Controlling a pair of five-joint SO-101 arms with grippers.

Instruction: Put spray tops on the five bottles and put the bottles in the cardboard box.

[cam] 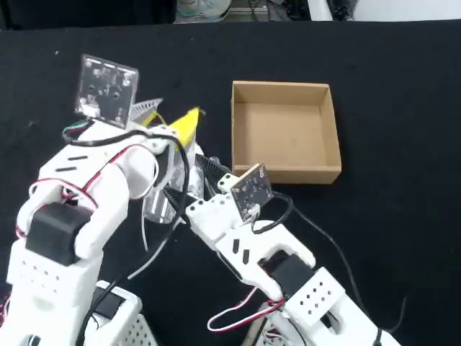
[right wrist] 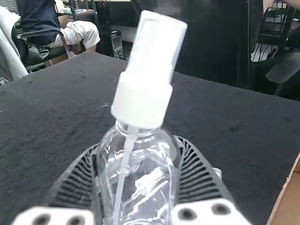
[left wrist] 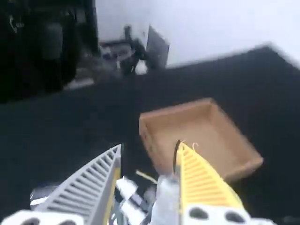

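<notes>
Black bench (cam: 403, 108) in the high view carries the cardboard box (cam: 288, 175), open and toward the far edge; the left gripper (cam: 178, 108) hangs just beside the box, over the middle of the bench; the right gripper holds the clear bottle (cam: 162, 194) and is near the box's near corner.

Left wrist view: the left gripper (left wrist: 149, 146) has its grey and yellow fingers (left wrist: 201, 183) spread; the cardboard box (left wrist: 201, 136) lies beyond them.

Right wrist view: the right gripper (right wrist: 140, 145) has black fingers (right wrist: 197, 173) pinching the bottle (right wrist: 140, 178) at both sides; a white spray top (right wrist: 150, 70) sits on its neck.
</notes>
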